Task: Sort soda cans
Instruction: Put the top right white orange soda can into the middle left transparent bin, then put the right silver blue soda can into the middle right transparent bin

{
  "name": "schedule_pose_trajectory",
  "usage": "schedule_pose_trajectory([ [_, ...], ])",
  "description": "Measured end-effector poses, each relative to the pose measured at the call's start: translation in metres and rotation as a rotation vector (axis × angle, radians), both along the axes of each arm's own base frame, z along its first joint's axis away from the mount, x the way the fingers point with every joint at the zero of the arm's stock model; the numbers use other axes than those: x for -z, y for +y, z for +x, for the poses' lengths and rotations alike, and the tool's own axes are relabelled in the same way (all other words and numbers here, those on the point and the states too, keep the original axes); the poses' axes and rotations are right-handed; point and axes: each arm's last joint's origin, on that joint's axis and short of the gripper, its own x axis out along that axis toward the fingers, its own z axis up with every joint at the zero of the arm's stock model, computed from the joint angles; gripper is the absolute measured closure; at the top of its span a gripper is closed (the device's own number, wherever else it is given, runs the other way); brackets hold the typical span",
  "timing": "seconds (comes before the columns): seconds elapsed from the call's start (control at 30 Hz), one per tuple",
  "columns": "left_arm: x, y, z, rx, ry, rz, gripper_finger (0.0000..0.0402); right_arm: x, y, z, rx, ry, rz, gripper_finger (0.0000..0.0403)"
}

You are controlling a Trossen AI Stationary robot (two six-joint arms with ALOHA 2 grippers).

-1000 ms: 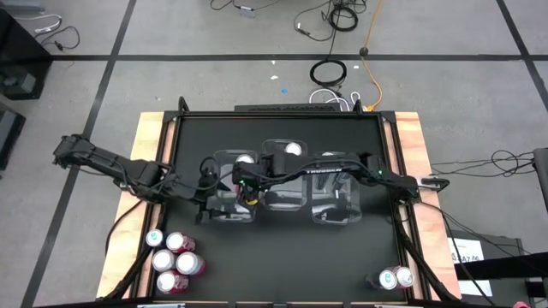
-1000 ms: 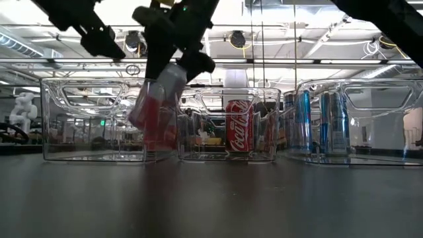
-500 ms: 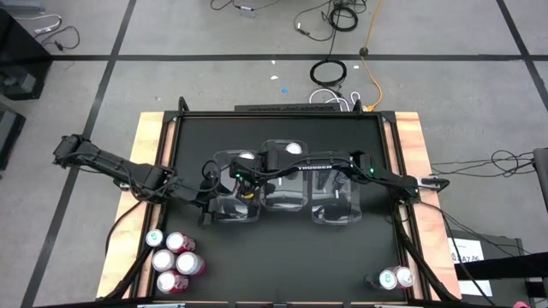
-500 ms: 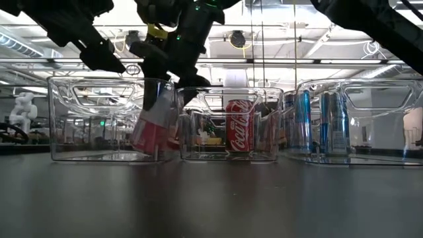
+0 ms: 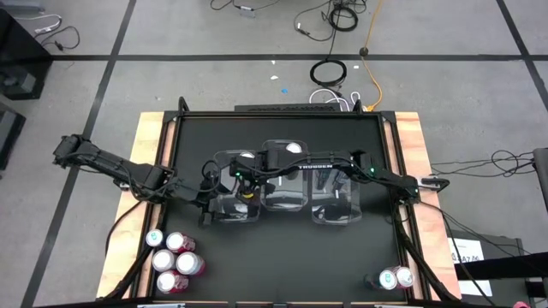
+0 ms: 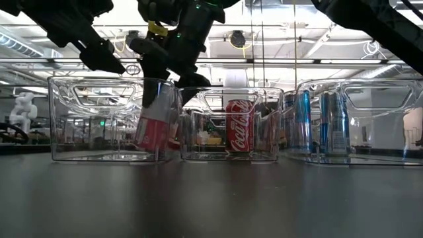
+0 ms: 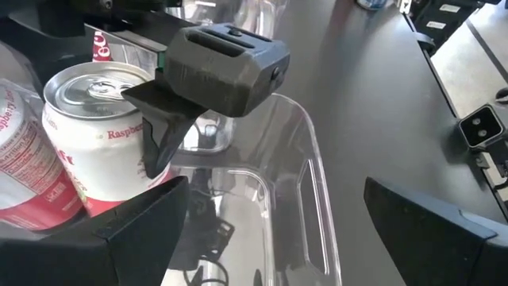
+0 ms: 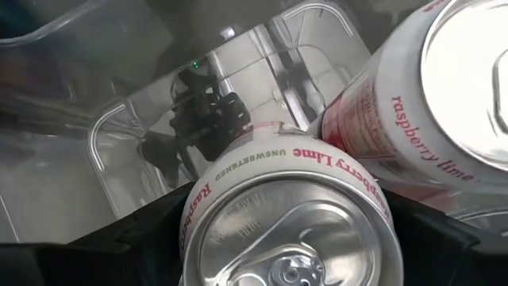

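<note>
- The right hand (image 6: pixel 165 66) is clamped on a raspberry can (image 6: pixel 155 122), lowered inside the left bin (image 5: pixel 231 198), at about nine o'clock from the bench (image 5: pixel 282 257) centre.
- The can leans slightly, just beside another raspberry can (image 8: pixel 444 95) already in that bin.
- To finish well, I'd straighten the can, seat its base on the bin floor, then part the fingers and lift straight up.
- The left hand (image 5: pixel 205 201) sits at the bin's outer wall; it is spread wide.
- Against a second ago, the can is deeper and less tilted, and the bin has shifted slightly.
- More cans (image 5: pixel 175 261) wait at seven o'clock.
</note>
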Motion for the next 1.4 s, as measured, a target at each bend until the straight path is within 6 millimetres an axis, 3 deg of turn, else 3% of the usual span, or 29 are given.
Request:
schedule_pose_trajectory([
  [1.4, 0.0001, -0.0005, -0.0001, 0.012, 0.005, -0.016, 0.0015, -0.0034, -0.0074, -0.0022, -0.007, 0.004, -0.015, 0.0057],
])
